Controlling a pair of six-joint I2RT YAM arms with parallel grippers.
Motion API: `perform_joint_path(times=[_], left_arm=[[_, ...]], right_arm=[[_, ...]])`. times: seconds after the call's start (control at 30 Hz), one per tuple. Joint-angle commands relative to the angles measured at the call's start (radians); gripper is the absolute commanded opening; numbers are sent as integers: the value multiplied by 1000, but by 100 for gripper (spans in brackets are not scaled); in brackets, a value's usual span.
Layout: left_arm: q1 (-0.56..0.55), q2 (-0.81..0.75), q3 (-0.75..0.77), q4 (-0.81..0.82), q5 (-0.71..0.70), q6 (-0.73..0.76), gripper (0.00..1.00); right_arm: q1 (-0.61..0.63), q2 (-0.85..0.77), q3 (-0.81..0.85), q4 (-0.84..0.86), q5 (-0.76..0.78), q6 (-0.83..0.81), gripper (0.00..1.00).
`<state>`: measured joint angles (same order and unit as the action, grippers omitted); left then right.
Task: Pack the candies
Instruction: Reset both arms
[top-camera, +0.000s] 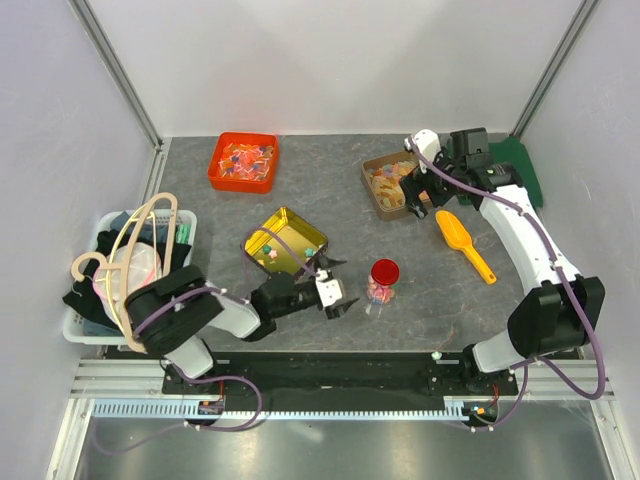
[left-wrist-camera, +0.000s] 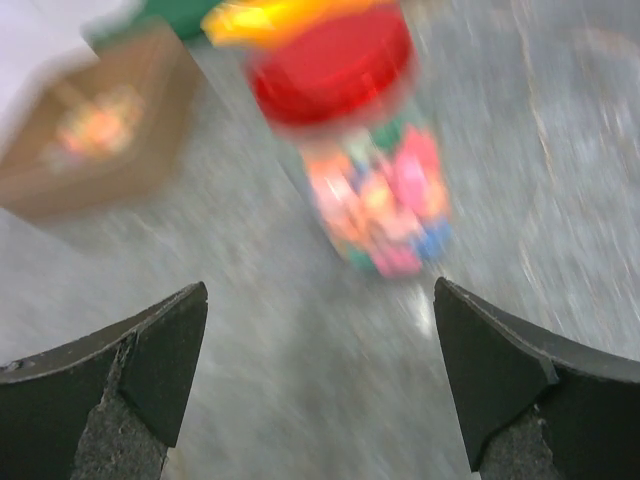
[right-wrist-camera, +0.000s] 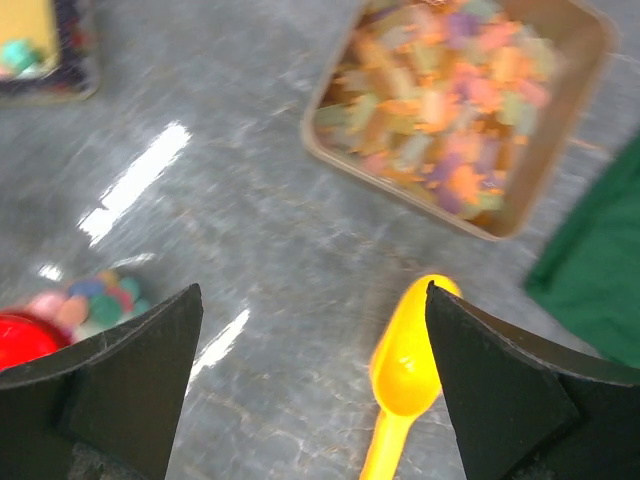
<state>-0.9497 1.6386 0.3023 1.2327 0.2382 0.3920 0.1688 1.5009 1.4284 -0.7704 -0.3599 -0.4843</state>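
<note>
Both hands spread wide, the candies in a capped jar and a yellow tray.

The left hand (top-camera: 338, 287) lay low over the bench (top-camera: 200, 215) with its fingers far apart and nothing between them, pointing at a clear jar (top-camera: 382, 290) just beside it. The jar stood upright under a red lid (left-wrist-camera: 335, 60), and mixed-colour candies (left-wrist-camera: 385, 205) filled its lower part. A few more candies lay in the yellow tray (top-camera: 296, 226) behind the left hand. The right hand (right-wrist-camera: 312, 300) hovered at the far right, near the brown tray (top-camera: 372, 181) of orange gummies, its fingers also wide and gripping nothing. A yellow scoop (top-camera: 462, 240) lay on the bench below it, apart from the jar. An orange-red tray (top-camera: 215, 172) sat at the back left, and a white basket (top-camera: 85, 328) with hangers stood at the left edge.
</note>
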Motion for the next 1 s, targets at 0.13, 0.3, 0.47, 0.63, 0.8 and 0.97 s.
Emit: perform_joint_path(times=[0.13, 0.3, 0.47, 0.63, 0.8, 0.97], left_arm=[[64, -307, 202, -482, 1, 129, 99], [144, -420, 456, -1011, -19, 130, 99], [319, -442, 662, -1304, 9, 85, 99], [553, -442, 885, -1549, 165, 7, 99], [680, -520, 966, -1564, 138, -35, 99], [801, -552, 1035, -1590, 148, -85, 99]], right_arm=[[-8, -99, -42, 238, 226, 177, 98], [-35, -160, -69, 292, 236, 236, 98], [-35, -223, -82, 339, 268, 271, 98], [-35, -306, -111, 443, 410, 316, 98], [-35, -467, -177, 554, 536, 302, 98], [-34, -632, -236, 675, 616, 291, 98]])
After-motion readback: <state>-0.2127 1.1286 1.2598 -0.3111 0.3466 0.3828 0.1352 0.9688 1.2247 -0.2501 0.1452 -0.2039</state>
